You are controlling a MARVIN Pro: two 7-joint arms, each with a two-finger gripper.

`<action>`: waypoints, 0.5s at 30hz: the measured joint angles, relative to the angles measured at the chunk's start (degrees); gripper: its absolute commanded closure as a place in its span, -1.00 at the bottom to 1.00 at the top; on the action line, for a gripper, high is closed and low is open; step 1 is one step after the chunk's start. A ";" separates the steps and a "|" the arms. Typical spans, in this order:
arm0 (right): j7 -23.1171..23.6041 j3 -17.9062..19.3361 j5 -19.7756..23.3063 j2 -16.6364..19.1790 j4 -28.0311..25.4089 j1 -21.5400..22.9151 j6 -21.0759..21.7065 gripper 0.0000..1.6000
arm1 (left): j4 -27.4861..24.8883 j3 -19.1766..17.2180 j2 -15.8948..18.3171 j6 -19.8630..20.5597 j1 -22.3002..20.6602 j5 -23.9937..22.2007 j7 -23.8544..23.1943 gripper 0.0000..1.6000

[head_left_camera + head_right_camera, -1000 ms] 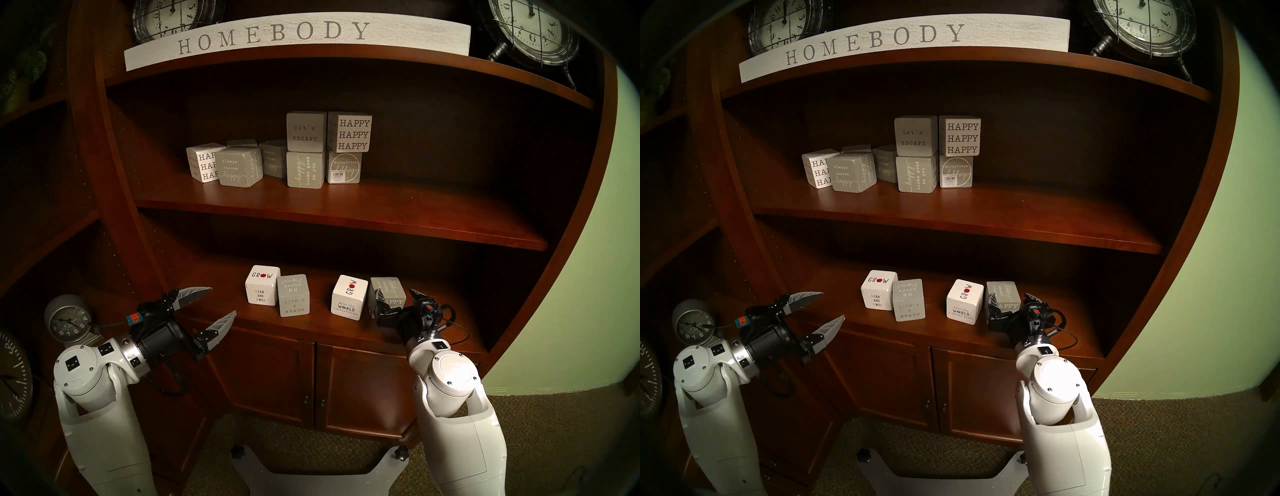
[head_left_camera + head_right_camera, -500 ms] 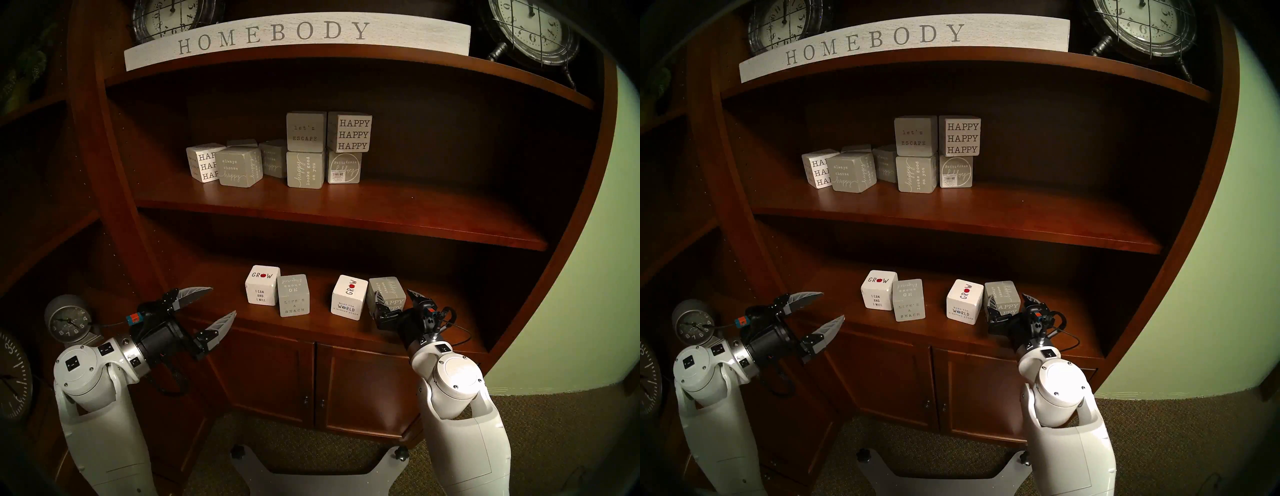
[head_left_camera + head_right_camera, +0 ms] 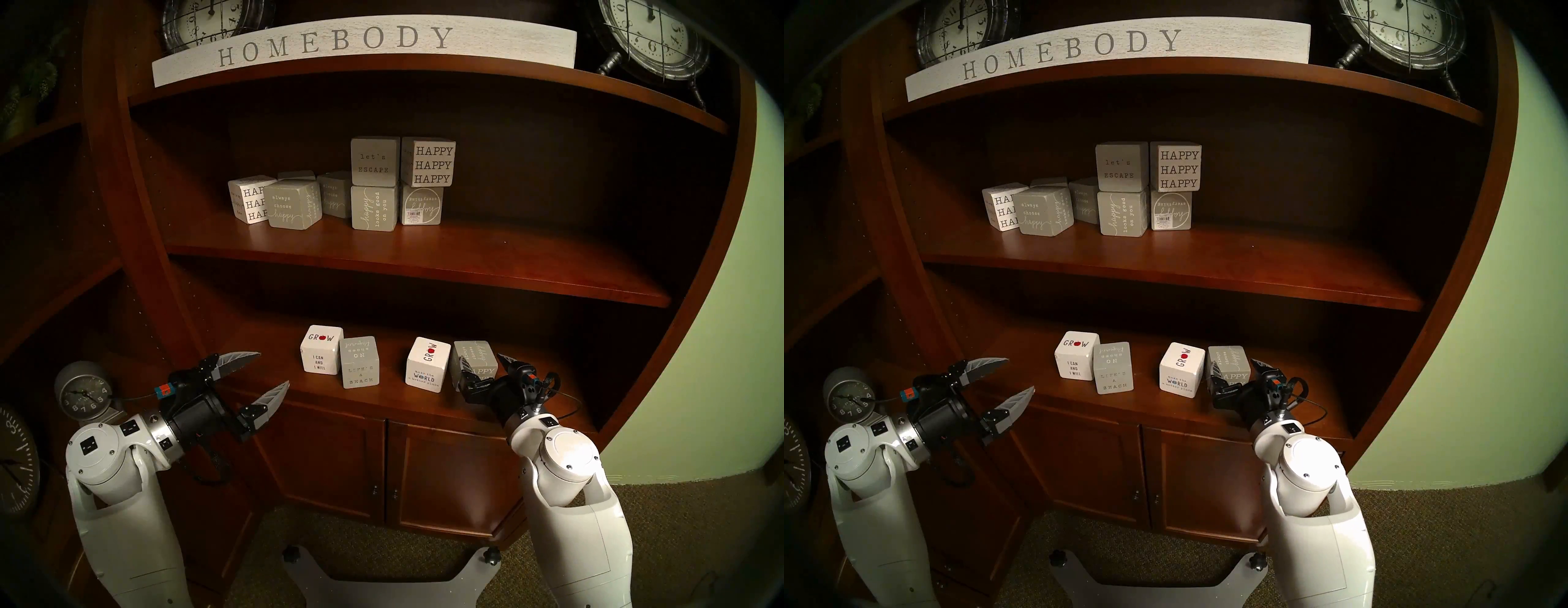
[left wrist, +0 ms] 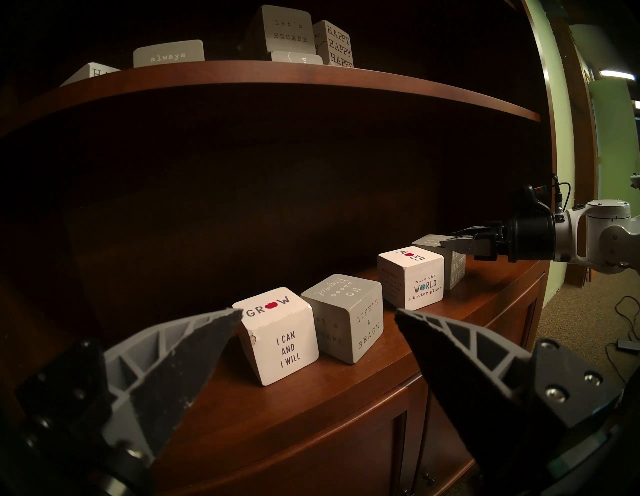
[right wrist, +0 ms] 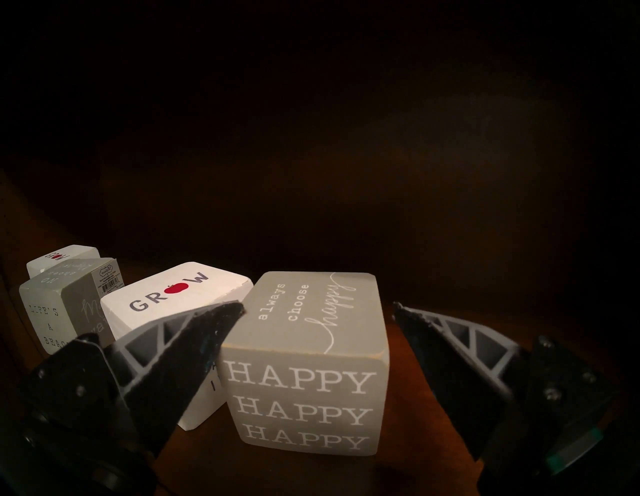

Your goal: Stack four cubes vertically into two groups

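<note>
Four cubes stand singly in a row on the lower shelf (image 3: pixel 297 386). From the left they are a white GROW cube (image 3: pixel 321 349), a grey LIFE'S A BEACH cube (image 3: pixel 359 361), a second white GROW cube (image 3: pixel 427 364) and a grey HAPPY HAPPY HAPPY cube (image 3: pixel 474 358). My right gripper (image 3: pixel 483 363) is open, one finger on each side of the grey HAPPY cube (image 5: pixel 304 398). One finger (image 5: pixel 207 332) sits in the gap beside the white GROW cube (image 5: pixel 173 298); the other stands clear. My left gripper (image 3: pixel 273 368) hangs open and empty, left of the row.
The upper shelf (image 3: pixel 424 254) is well above the row. It carries several other lettered cubes, among them two two-high stacks topped by a "let's ESCAPE" cube (image 3: pixel 375 161) and a black-lettered HAPPY cube (image 3: pixel 429 163). A small clock (image 3: pixel 82 392) stands behind my left wrist.
My right arm's elbow has swung to the right and its wrist has turned slightly, the fingers staying around the grey HAPPY cube. The left arm has not moved.
</note>
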 measured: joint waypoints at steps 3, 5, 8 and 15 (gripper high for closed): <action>0.52 0.08 0.17 0.23 0.11 0.10 -0.11 -1.00 | 0.00 0.00 0.00 0.00 0.00 0.00 0.00 -1.00; 0.80 0.08 0.19 0.37 0.15 0.12 -0.34 -1.00 | 0.00 0.00 0.00 0.00 0.00 0.00 0.00 -1.00; 1.10 0.00 0.18 0.58 0.22 0.09 -0.70 -1.00 | 0.00 0.00 0.00 0.00 0.00 0.00 0.00 -1.00; 1.76 -0.30 0.27 0.84 0.07 -0.13 -1.04 -1.00 | 0.00 0.00 0.00 0.00 0.00 0.00 0.00 -1.00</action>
